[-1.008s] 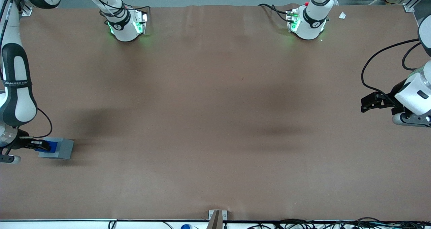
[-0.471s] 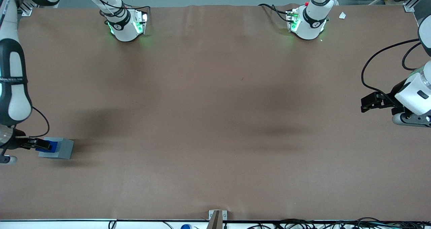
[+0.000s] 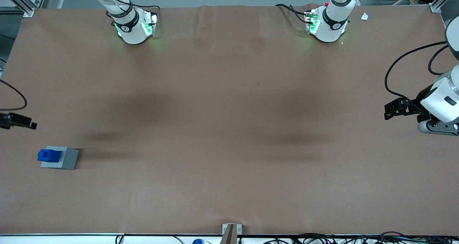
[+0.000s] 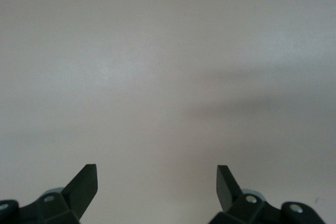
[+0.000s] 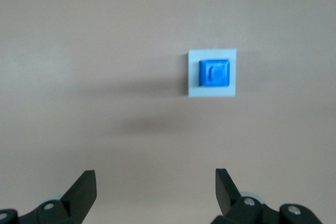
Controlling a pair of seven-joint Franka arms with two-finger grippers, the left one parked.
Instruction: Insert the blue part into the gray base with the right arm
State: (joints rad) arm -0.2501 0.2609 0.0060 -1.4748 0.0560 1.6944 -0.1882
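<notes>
The blue part point(image 3: 46, 155) stands in the top opening of the gray base point(image 3: 64, 158), at the working arm's end of the table and fairly near the front camera. In the right wrist view the blue part point(image 5: 214, 73) sits inside the gray base point(image 5: 194, 74), seen from above. My right gripper point(image 3: 25, 122) has pulled away from the base, farther from the front camera and higher up. It is open and holds nothing, and its fingertips point(image 5: 85, 184) stand wide apart in the wrist view, well clear of the base.
Brown cloth point(image 3: 229, 129) covers the table. Two arm bases point(image 3: 134, 28) point(image 3: 328, 25) stand along the edge farthest from the front camera. A small metal bracket point(image 3: 231, 231) sits at the near edge. Cables point(image 3: 322, 238) run along that edge.
The gripper has let go of the blue part, which stays in the gray base. The arm has lifted and drawn back away from the base, mostly leaving the front view.
</notes>
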